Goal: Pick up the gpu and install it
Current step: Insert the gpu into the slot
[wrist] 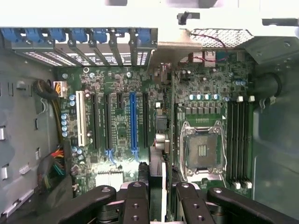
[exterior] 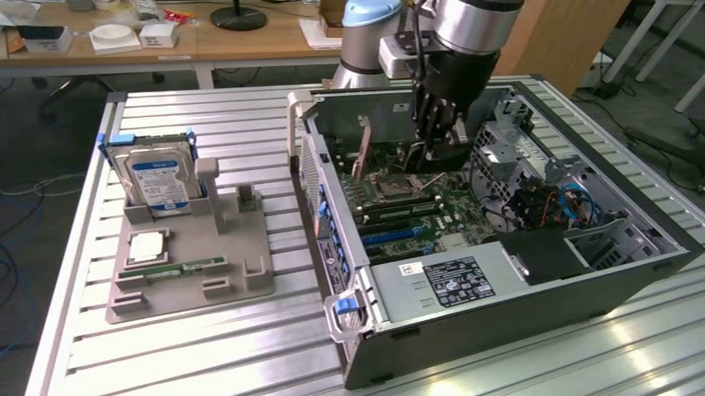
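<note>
Exterior view first: the open computer case [exterior: 496,330] lies on its side on the slatted metal table [exterior: 198,355]. The arm reaches straight down into it, and the gripper [exterior: 428,153] hangs low over the green motherboard [exterior: 441,206]. What it carries is hard to make out from here; the fingers and case shadow cover it. Toward the exterior view's left sits a grey tray [exterior: 187,289]. In it a hard drive [exterior: 158,183] stands upright, a square silver chip [exterior: 148,246] lies flat, and a memory stick [exterior: 182,266] rests just beside the chip. A silver-grey power supply [exterior: 463,280] fills the near end of the case.

Now the wrist view, and here is the answer. The gripper [wrist: 159,186] is narrowed onto the gpu [wrist: 159,172], which is seen edge-on as a thin grey-and-black strip clamped between the fingers [wrist: 135,198]. It is held above the board, between the blue slot [wrist: 132,121] and the empty processor socket [wrist: 202,149]. Whether it touches the board I cannot tell. The rest of the card is cut off by the frame edge.
</note>
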Robot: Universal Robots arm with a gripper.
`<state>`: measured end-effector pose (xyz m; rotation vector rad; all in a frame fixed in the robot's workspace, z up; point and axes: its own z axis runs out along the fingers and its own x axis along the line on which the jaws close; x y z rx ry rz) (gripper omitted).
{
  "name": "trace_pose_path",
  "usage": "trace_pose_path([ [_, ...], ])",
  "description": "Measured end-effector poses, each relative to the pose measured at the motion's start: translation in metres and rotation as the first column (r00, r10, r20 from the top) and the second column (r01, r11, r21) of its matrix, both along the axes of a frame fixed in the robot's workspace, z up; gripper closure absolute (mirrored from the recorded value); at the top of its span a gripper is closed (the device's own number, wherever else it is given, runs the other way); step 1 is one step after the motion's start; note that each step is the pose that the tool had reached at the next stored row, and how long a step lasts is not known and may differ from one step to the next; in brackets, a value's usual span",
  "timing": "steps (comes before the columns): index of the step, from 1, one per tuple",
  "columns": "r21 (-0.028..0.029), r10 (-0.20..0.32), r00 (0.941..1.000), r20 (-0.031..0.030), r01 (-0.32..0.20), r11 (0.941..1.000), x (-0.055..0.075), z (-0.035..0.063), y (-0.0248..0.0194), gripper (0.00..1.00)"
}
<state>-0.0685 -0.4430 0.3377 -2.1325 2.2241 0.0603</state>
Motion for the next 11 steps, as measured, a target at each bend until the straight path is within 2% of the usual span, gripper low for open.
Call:
trace_pose_path([
  [7, 0.0008, 0.028, 0.9996, 0.0017, -0.028, 0.9996, -0.0008, -0.0043, -0.0033, 0.73],
  [11, 0.0017, 0.028, 0.9996, 0.0033, -0.028, 0.9996, -0.0007, -0.0069, -0.0089, 0.73],
])
